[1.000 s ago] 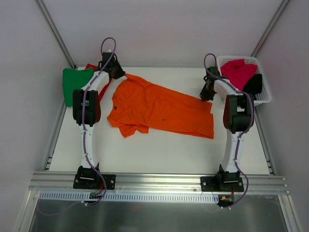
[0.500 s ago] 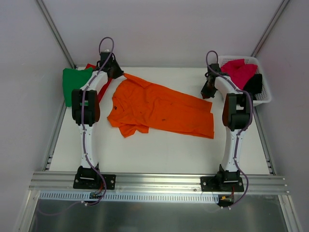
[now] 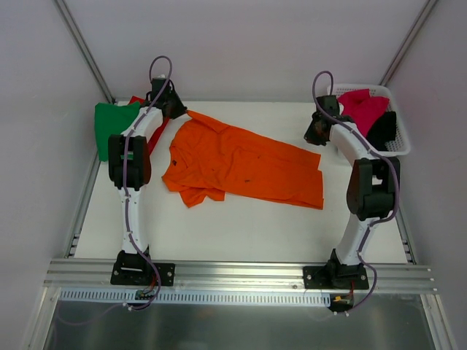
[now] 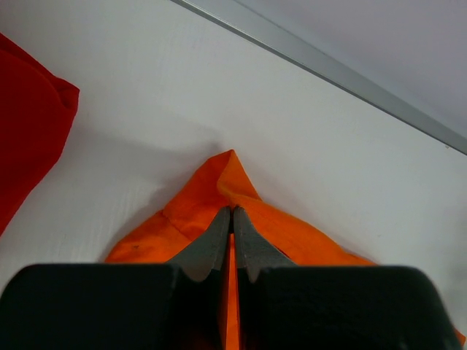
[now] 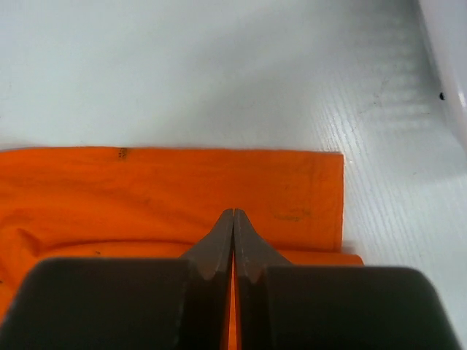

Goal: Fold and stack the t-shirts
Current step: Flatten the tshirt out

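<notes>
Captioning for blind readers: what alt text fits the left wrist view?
The shut left gripper pinches a pointed corner of the orange t-shirt on the white table. A red t-shirt lies at the left edge, a metal rail beyond.

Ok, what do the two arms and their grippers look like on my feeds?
The left arm and right arm have white links, black joint housings and black base plates, with a purple cable looping along each. The left gripper and right gripper have black bodies and dark grey fingers tapering to points.
</notes>
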Tool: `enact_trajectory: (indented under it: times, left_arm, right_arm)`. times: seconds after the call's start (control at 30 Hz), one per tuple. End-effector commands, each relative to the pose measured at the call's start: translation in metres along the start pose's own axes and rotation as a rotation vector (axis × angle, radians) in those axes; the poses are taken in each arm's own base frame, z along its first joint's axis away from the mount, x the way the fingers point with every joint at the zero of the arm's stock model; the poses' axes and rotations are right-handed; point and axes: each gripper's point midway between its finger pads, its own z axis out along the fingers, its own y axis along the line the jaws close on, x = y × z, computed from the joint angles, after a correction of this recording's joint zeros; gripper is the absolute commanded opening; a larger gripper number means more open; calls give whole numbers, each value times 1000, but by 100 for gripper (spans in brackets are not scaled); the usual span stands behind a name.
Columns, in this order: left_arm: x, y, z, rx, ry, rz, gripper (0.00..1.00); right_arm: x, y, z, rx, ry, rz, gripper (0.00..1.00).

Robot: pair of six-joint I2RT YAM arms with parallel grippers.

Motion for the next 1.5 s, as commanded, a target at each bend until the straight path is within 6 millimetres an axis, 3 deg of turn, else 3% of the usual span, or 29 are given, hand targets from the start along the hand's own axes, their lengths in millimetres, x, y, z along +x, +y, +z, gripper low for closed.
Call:
enact_trajectory:
  times: [0.0,0.17,0.3,0.57,0.73,0.77,0.83,0.87,1.13,1.3,1.47]
  left_arm:
    - [-15,-8,-9,33,-25,-11,0]
    - [-15,-7,-11,25,-28,-6,0]
    - [-17,-9,-13,29,-33,-6,0]
    - [-13,-5,-10,24,-22,-13,0]
    - [-11,-4,-7,24,-18,-15,0]
    - [-13,-6,-7,27,-22,-14,0]
    - [-13,-7,-6,34,-21,-10,0]
    - [-12,-6,-4,33,-18,-11,0]
    - [-14,-4,5,47,-10,-23,0]
    - [-11,6,22,66,16,-71,0]
    - [-12,14,40,95,40,-154,0]
  right_arm:
    - [37,-8,23,21,115,6,1]
    - [64,-17,48,55,197,20,0]
    - [74,-20,51,66,221,25,1]
    - [70,-18,55,79,237,7,1]
    - [66,-16,72,91,286,3,1]
    - [53,-8,73,71,264,5,1]
    - [54,-10,86,87,289,4,1]
    - [40,-4,86,78,274,5,0]
    - [-1,2,113,47,266,54,1]
    - [-41,3,123,22,181,112,0]
    - [-59,2,132,6,130,156,0]
